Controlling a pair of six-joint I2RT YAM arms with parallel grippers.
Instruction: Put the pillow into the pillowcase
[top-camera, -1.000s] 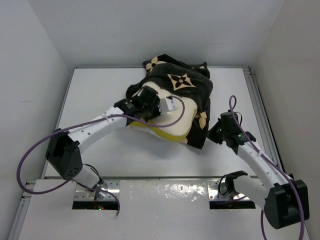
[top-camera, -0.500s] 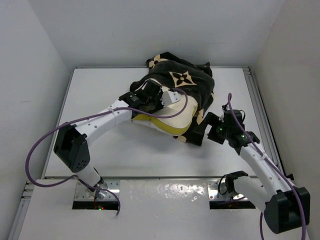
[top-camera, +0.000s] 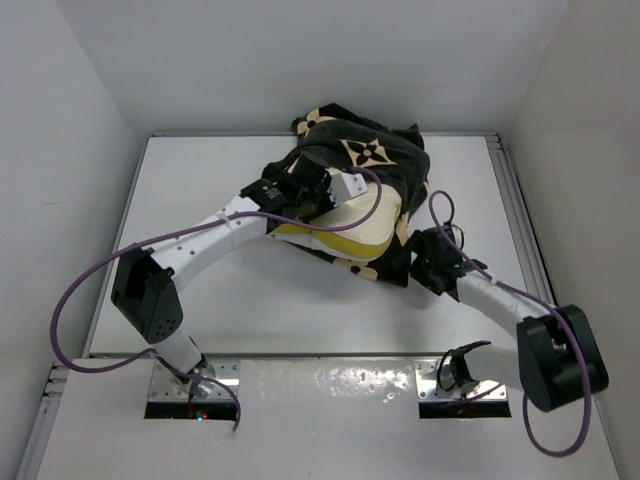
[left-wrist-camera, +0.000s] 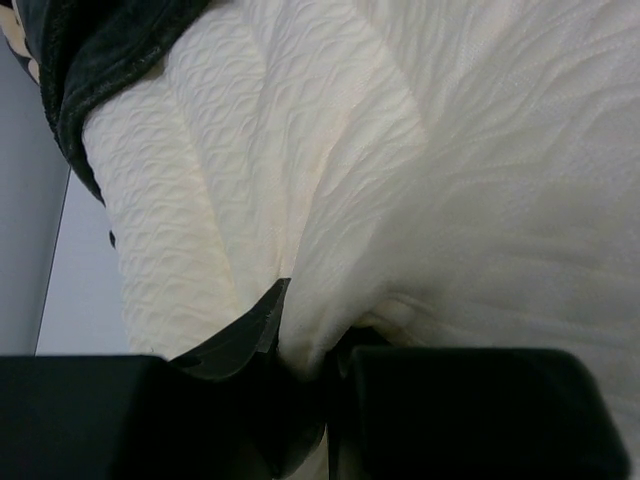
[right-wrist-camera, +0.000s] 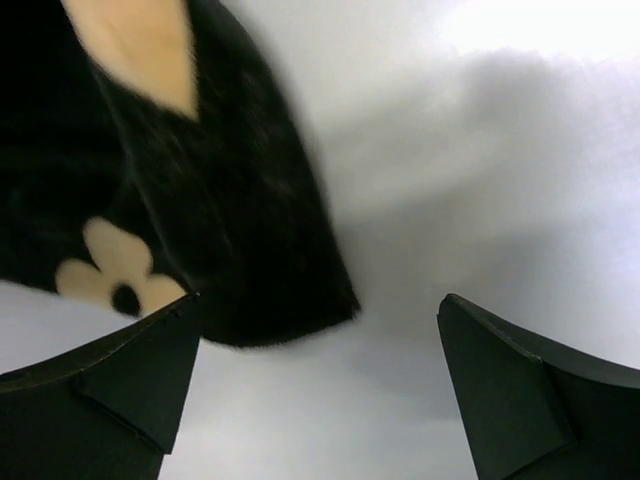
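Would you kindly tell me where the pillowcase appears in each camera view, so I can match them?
Top external: pillowcase at far centre of the table, draped over the pillow.
Left wrist: pillowcase is the dark edge, top-left corner.
Right wrist: pillowcase fills the upper left, tan flower showing.
Shared landmark: the white table beneath.

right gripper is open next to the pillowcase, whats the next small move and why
Probably ease the right gripper forward and close it on the pillowcase corner just ahead of its open fingers. The left gripper is pinched on the pillow, whose yellow-green band end is uncovered, so a grip there would likely let the case be drawn over it.
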